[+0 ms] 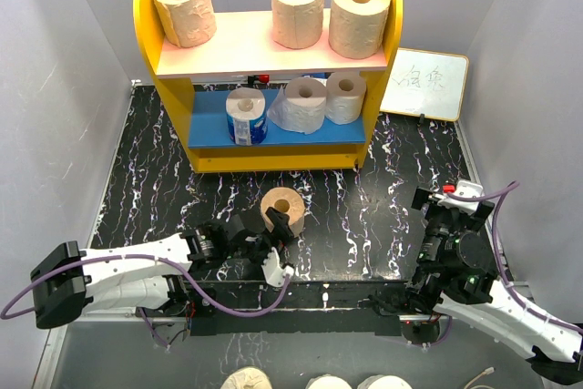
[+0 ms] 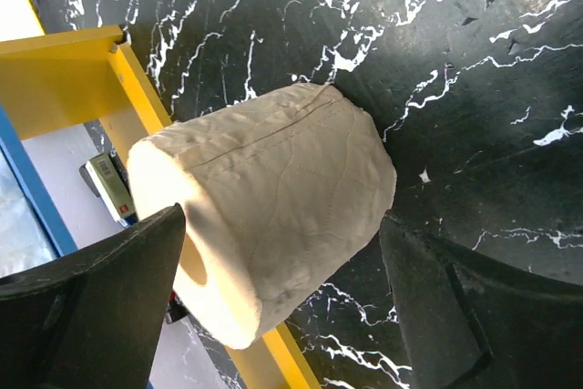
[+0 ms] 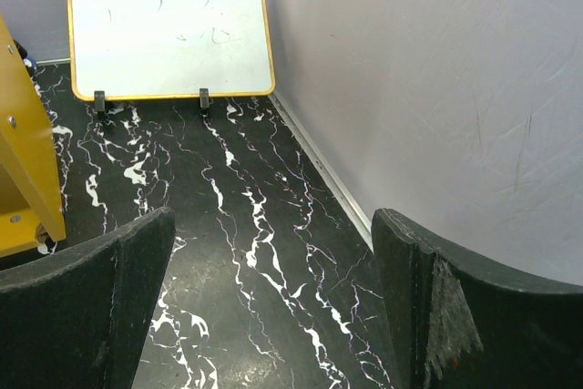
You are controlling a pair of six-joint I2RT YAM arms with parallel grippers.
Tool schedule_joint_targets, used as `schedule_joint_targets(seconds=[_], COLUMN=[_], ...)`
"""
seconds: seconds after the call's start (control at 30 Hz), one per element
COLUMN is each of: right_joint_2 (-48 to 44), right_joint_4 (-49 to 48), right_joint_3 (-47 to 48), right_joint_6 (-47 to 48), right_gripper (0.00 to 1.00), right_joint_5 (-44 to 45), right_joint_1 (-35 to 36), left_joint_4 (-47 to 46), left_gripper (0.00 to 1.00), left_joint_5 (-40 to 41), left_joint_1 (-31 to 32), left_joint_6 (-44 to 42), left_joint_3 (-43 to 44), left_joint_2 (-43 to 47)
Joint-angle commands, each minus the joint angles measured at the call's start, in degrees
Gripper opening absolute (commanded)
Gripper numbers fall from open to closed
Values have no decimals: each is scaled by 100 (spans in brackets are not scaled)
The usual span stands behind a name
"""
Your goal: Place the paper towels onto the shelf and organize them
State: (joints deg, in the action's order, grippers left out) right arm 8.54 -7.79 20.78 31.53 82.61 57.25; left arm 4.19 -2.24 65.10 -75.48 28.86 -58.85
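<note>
Tan roll (image 2: 269, 216) is standing between the wide jaws of my left pincer (image 2: 282, 225), core pointing up; I cannot tell whether they are gripping.

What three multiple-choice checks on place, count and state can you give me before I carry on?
1. Where does the loose tan roll stand? A) beside the whiteboard B) on the table before the shelf, between the left gripper's fingers C) on the blue lower board
2. How many rolls sit on the pink top board? A) two B) three C) four
3. How is the right gripper? A) shut on a roll B) shut, empty C) open, empty
1 B: the top view shows it there. 2 B: three tan rolls stand there. 3 C: its jaws stand apart, only table between.
</note>
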Motion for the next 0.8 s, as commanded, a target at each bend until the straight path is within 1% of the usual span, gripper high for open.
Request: schedule_joint_targets(seconds=[0.0,0.07,0.2,0.4,0.47,0.57,0.6,0.67,0.7,0.77], right_joint_2=[-237,-324,-440,-540,-558,-594,-598,-615,-630,-653], right_joint_4=[-214,-213,-214,-213,-207,-214,-214,-214,-214,-214], right_joint_3=[-12,-15,-21,-30,-30,-34,-30,-30,-31,-30], right_joint_6=[73,72,85,98,99,99,99,99,92,107], right_gripper=[88,88,88,87,87,87,87,87,87,87], right_joint_5=[10,10,3,-16,-25,-30,-26,-27,-26,-17], right_joint_1=[-4,-4,-4,-9,-8,-7,-4,-6,-4,-4], left_joint_4=[-838,-1153,-1249,-1363,-1361,-1316,-1311,-1273,-1237,-819], left_gripper=[85,85,85,72,64,43,32,0,0,0], left_joint_5=[233,359,392,426,455,476,486,507,527,540], left_joint_1=[32,29,30,33,29,29,29,29,29,29], left_joint_6=[-247,-218,-197,-267,-288,-303,-301,-294,-278,-229], left_joint_3=[-240,-242,-166,-163,-178,-195,-205,-189,-152,108], left_joint_2=[-223,-337,-499,-672,-724,-787,-794,-795,-781,-782])
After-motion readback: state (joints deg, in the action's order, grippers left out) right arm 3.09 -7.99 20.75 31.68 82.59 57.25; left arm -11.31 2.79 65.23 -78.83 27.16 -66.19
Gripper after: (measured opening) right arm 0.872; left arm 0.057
